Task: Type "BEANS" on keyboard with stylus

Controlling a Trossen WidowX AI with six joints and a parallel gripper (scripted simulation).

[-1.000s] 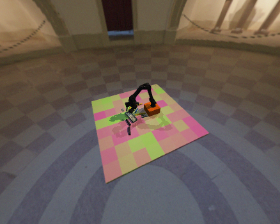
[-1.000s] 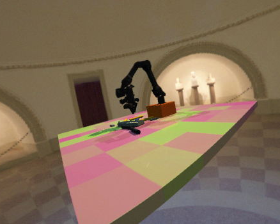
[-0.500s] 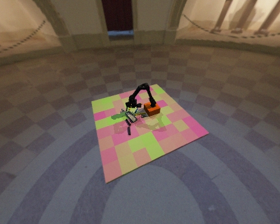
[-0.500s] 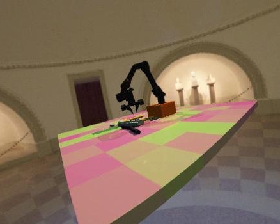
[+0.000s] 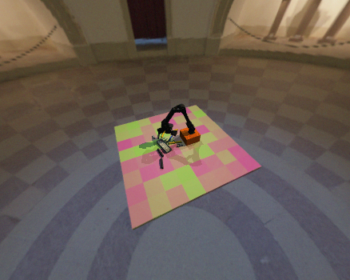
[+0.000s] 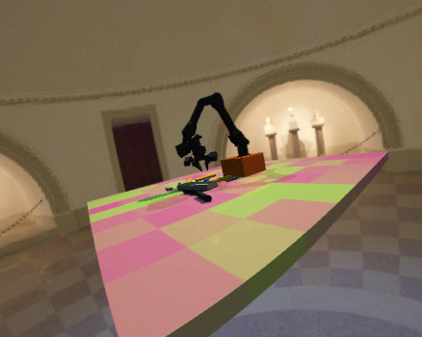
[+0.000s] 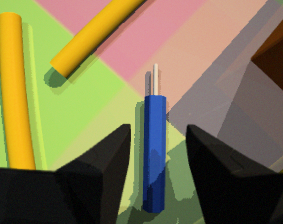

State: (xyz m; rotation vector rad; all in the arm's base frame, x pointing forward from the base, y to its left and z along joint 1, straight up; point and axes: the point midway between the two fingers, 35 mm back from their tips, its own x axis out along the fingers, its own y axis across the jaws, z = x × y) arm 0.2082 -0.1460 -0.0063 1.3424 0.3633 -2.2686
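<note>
The blue stylus (image 7: 154, 135) lies lengthwise on the desk, its thin pale tip toward the top of the wrist view. My gripper (image 5: 167, 135) (image 6: 202, 168) (image 7: 158, 131) is open with nothing between its fingers. It hangs above the stylus, with one fingertip on each side of the stylus body as seen from the wrist. The keyboard (image 5: 164, 146) (image 6: 200, 186) lies near the gripper, dark with pale keys; it is out of the wrist view. Its letters are too small to read in the top and exterior views.
Two yellow rods (image 7: 14, 95) (image 7: 94, 37) lie to the left and upper left of the stylus in the wrist view. The orange box (image 5: 190, 137) (image 6: 244, 165) under the arm's base shows at the wrist view's right edge. Dark bars (image 5: 161, 163) lie in front of the keyboard in the exterior view.
</note>
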